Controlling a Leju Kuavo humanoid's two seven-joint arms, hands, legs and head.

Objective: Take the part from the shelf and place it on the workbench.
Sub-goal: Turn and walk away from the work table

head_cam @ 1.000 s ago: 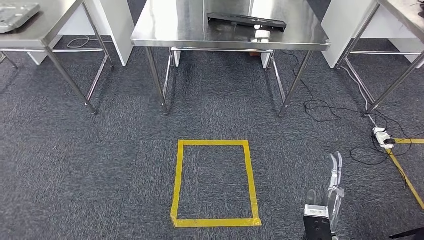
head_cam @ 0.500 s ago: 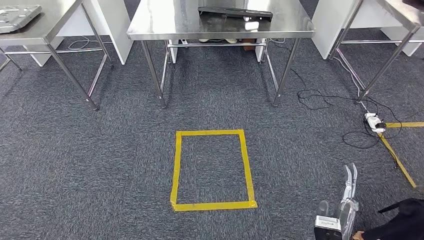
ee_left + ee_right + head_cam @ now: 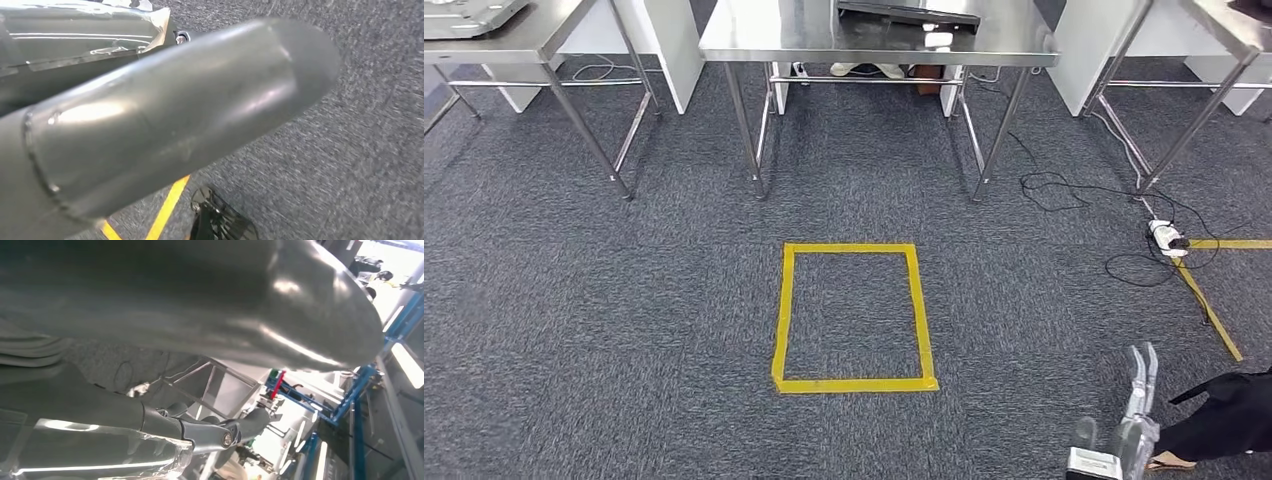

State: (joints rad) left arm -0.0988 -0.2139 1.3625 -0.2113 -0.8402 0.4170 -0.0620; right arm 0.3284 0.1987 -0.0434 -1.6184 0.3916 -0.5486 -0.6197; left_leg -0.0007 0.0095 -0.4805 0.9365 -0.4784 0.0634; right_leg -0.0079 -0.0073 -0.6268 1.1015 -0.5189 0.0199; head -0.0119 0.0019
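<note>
Evidently the whole head view has shifted rather than anything in it: the steel workbench [image 3: 879, 40] has slid up toward 12 o'clock and the yellow tape square [image 3: 854, 315] looks slightly smaller, so I judge I am backing away. The dark part [image 3: 909, 12] lies on the bench top, which suggests the placing is done. At 5 o'clock my right hand [image 3: 1124, 440] points forward and slightly up with its fingers straight, holding nothing. My left hand [image 3: 175, 115] is too close to the camera to read.

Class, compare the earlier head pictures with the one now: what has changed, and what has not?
The whole view shifted as the camera moved, not the things: the middle steel table slid toward the top edge, the right hand lower right. The yellow tape rectangle and black part stayed put.
</note>
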